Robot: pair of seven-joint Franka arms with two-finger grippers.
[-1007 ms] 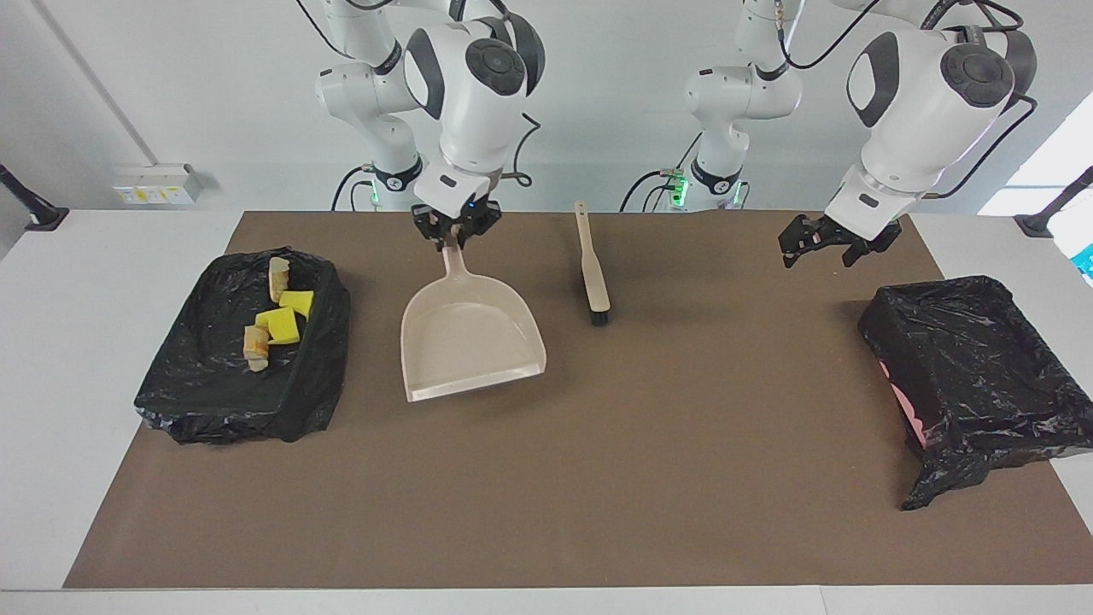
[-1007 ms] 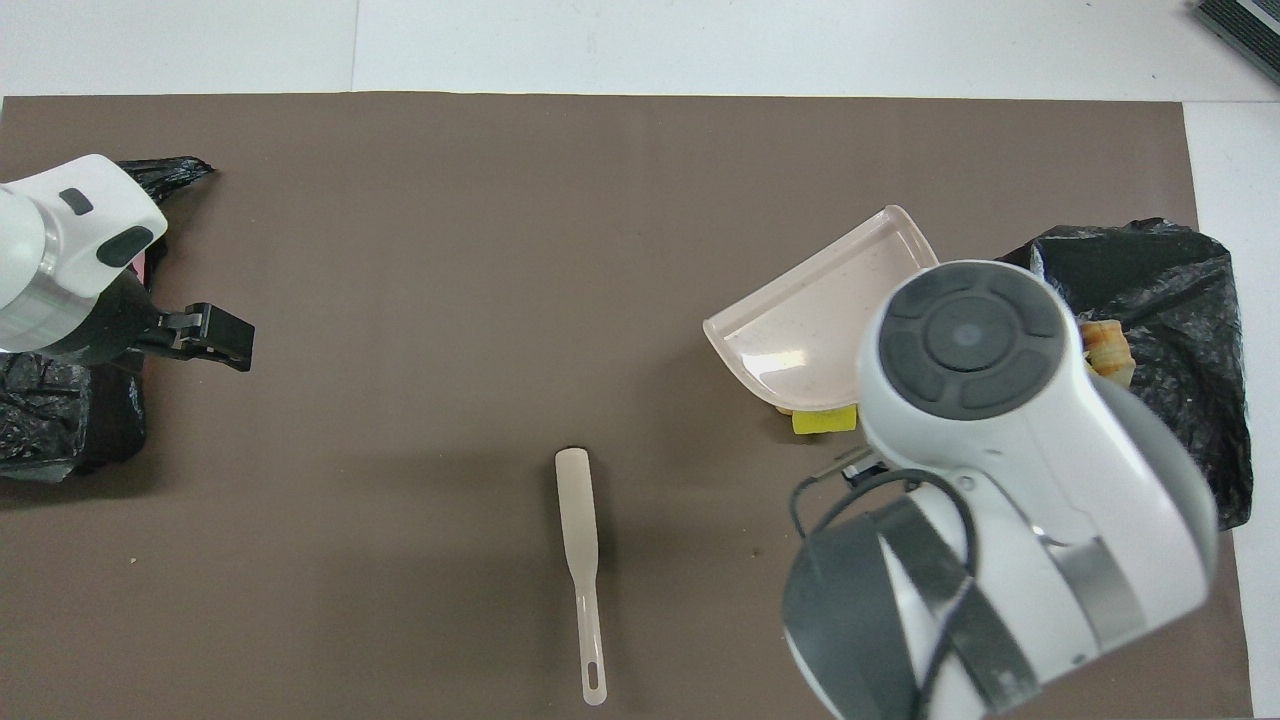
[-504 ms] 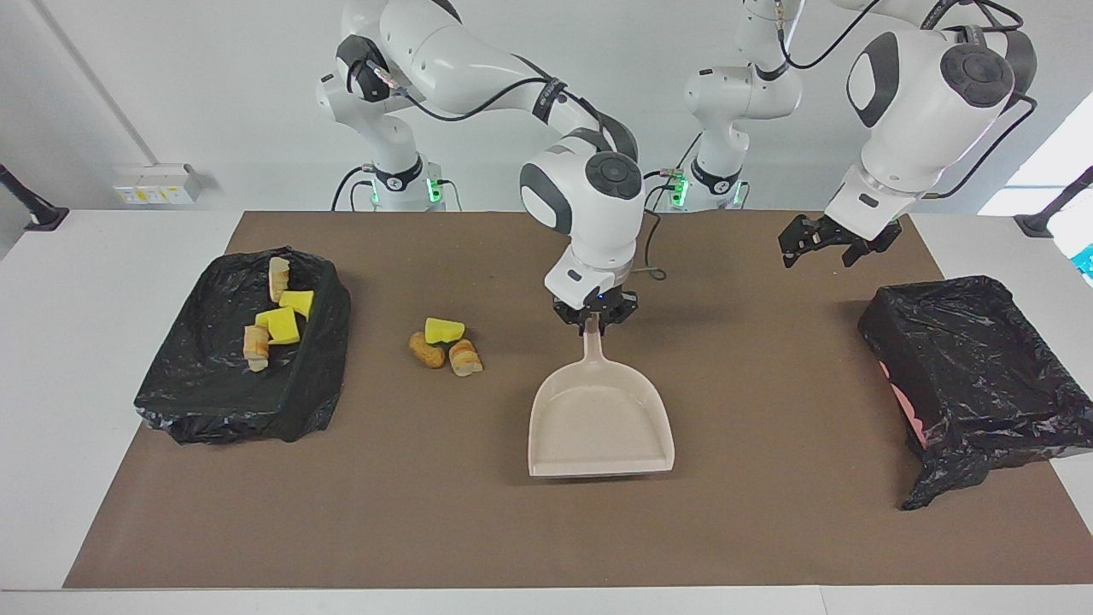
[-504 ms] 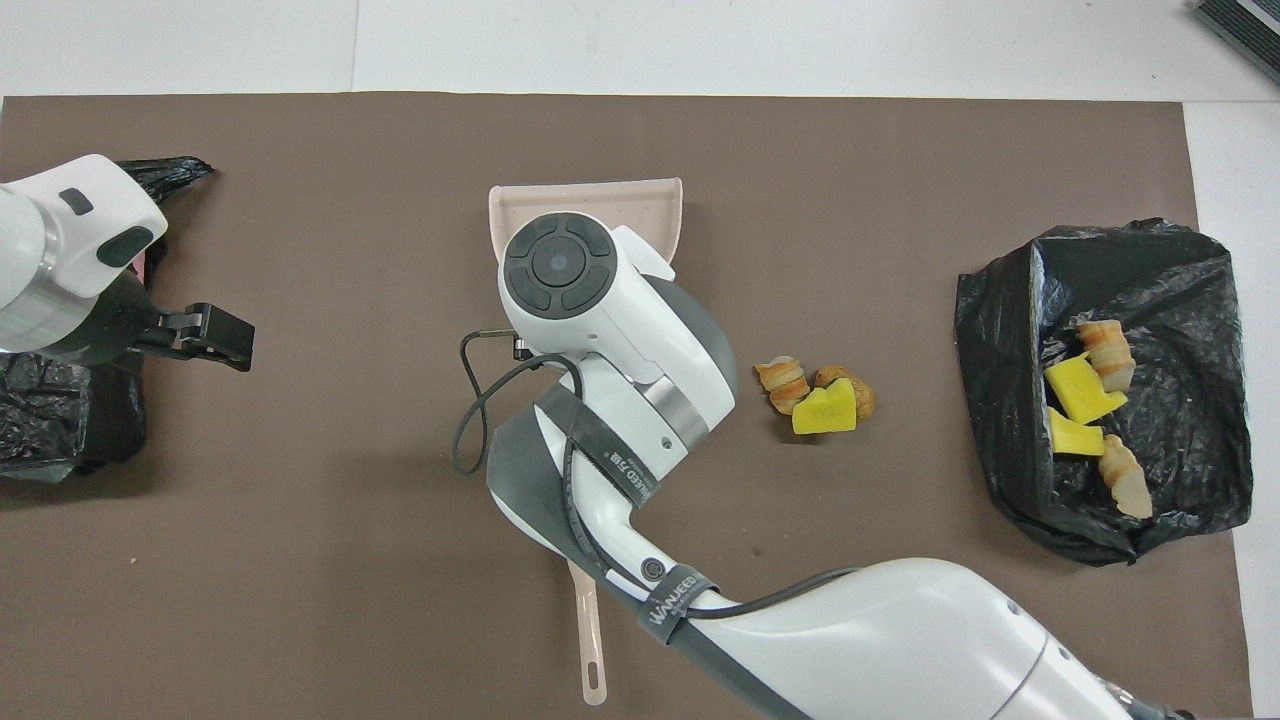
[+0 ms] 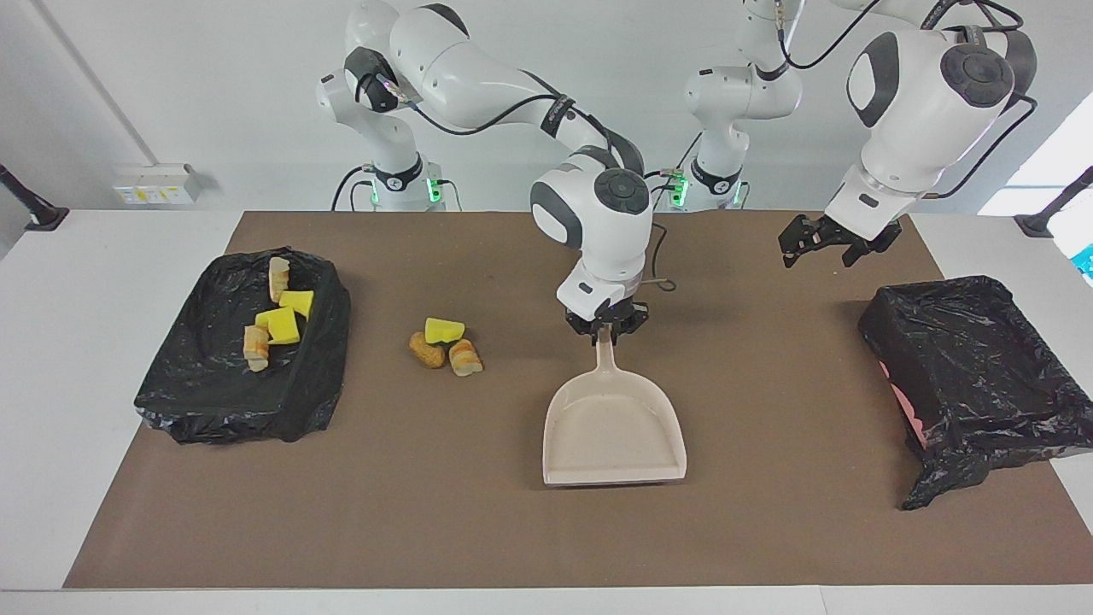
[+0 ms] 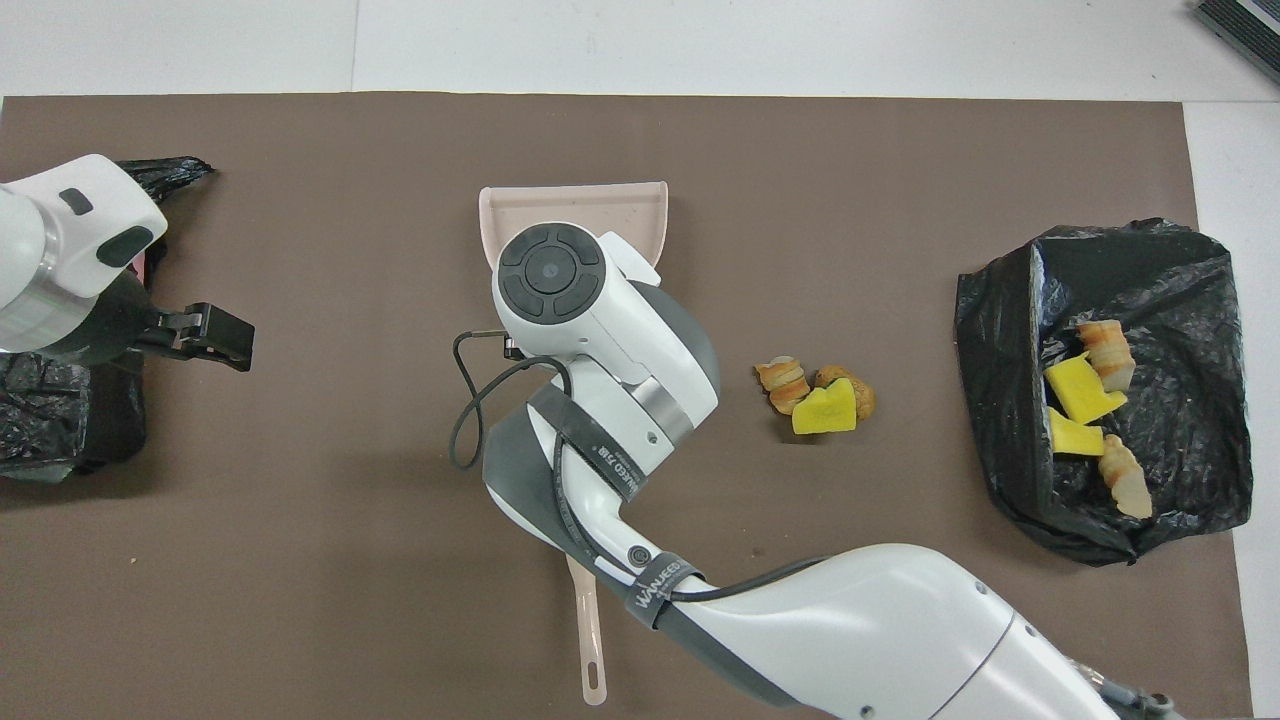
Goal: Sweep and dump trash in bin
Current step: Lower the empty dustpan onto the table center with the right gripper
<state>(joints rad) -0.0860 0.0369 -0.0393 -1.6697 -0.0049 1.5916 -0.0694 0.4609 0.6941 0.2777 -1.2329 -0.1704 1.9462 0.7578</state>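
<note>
Gripping the dustpan point(image 5: 613, 423) by its handle, the right gripper point(image 5: 605, 330) is clamped shut on it at mid-table; pan held a little above the brown mat point(image 5: 478, 530), mouth facing away from the robots; three pieces of trash point(image 5: 445, 346) lying loose beside the dustpan toward the right arm's end; four more inside the black-lined bin point(image 5: 213, 401) past them; left gripper point(image 5: 818, 243) hanging with its fingers wide apart, holding nothing, near a second black-lined bin point(image 5: 982, 376); brush point(image 6: 590, 640) partly hidden under the right arm
</note>
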